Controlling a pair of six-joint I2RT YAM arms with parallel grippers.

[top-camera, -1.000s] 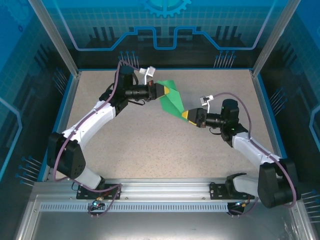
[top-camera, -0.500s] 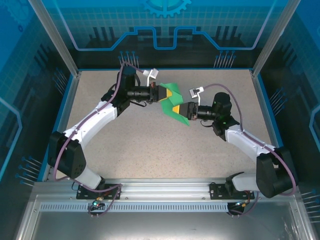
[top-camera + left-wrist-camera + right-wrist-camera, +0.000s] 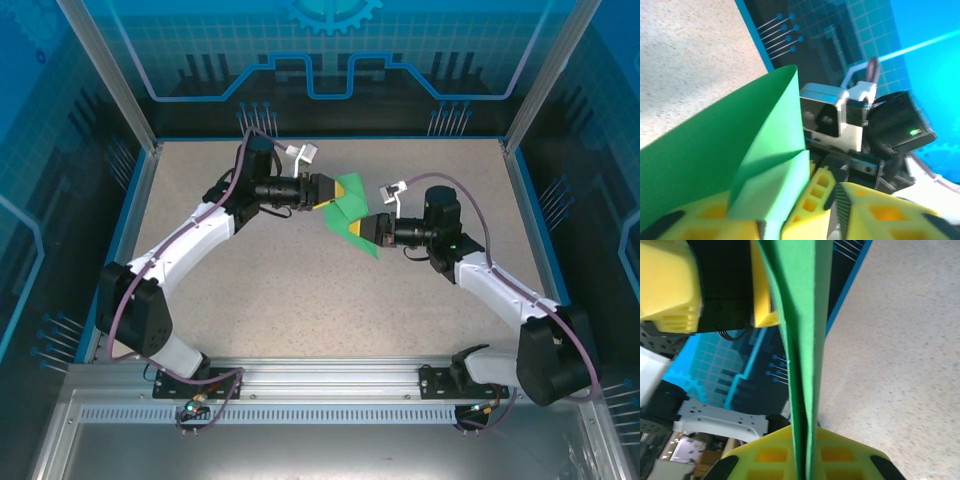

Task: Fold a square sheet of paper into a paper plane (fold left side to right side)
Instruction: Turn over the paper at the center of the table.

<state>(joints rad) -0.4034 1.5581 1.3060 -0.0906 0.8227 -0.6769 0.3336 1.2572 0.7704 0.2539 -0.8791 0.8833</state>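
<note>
Two grippers are brought together above the middle of the speckled table (image 3: 300, 290), and the green paper (image 3: 352, 187) is held in the air between them, clear of the surface. The right gripper (image 3: 364, 229) is clamped on the lower part of the paper; in its wrist view the sheet (image 3: 800, 315) is seen edge-on, a thin doubled strip pinched between the yellow fingers (image 3: 840, 455). The left gripper (image 3: 325, 193) is set against the upper end, yet its fingers (image 3: 880, 215) are parted, with a clear gap between them, so the paper is not squeezed there. The paper (image 3: 715, 150) is creased into a narrow, pointed shape, with one smaller flap folded over a broader panel.
</note>
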